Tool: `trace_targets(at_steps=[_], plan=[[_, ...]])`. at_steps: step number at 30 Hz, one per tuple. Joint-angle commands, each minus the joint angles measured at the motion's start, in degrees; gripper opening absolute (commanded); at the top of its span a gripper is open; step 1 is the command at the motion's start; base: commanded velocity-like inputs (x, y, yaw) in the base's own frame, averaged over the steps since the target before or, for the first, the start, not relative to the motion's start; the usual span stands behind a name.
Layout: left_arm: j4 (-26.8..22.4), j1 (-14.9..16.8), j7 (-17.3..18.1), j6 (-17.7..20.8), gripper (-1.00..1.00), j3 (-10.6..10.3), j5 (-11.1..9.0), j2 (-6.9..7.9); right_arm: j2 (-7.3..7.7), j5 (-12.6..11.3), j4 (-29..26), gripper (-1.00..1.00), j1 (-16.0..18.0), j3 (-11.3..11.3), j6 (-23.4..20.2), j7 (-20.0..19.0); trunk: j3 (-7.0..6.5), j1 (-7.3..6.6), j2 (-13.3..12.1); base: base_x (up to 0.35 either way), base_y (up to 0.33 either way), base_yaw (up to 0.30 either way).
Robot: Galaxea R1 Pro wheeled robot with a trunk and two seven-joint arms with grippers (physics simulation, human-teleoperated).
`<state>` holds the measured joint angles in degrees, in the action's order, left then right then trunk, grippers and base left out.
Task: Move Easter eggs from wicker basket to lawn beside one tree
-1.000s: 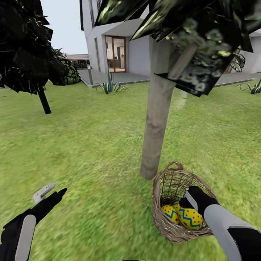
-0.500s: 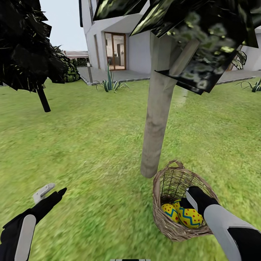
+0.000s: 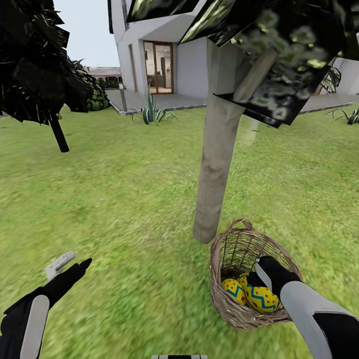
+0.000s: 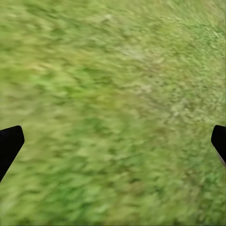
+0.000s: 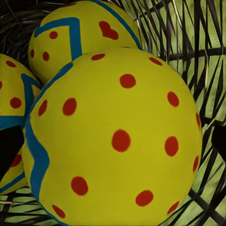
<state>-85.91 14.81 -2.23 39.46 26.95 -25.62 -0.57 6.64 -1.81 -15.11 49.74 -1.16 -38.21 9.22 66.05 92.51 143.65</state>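
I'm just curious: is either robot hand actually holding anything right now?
Left hand holds nothing. Right hand reaches among the Easter eggs in the wicker basket; no hold can be told.

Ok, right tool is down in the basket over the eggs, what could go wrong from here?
The front egg sits between wide-spread fingertips and looks large for them, so it may slip on closing. Three eggs are packed together; lifting one may roll the others. The wicker basket stands on the lawn; the right tool could tip it.
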Motion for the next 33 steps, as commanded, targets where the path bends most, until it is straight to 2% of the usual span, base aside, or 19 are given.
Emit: trace_targets(at_steps=[1,27,31,33], plan=[[-0.06,0.05,-0.23,0.34,1.0,0.12,-0.57,-0.05,0.0,-0.21,-0.09,1.0,0.01,-0.13,-0.29,0.2,0.05,-0.01,0.02,0.0,0.0,0.0],[-0.09,0.05,-0.23,0.33,1.0,0.12,-0.57,-0.05,-0.05,-0.3,-0.09,1.0,0.01,-0.16,-0.28,-0.08,0.05,-0.01,0.02,0.0,0.0,0.0],[-0.1,0.05,-0.23,0.35,1.0,0.12,-0.57,-0.05,-0.05,-0.3,-0.09,1.0,0.01,-0.15,-0.28,-0.08,0.94,0.09,0.07,0.0,0.0,0.0],[-0.1,0.05,-0.23,0.35,1.0,0.12,-0.57,-0.05,-0.05,-0.3,-0.09,1.0,0.01,-0.16,-0.28,-0.08,0.94,0.09,0.07,0.0,0.0,0.0]])
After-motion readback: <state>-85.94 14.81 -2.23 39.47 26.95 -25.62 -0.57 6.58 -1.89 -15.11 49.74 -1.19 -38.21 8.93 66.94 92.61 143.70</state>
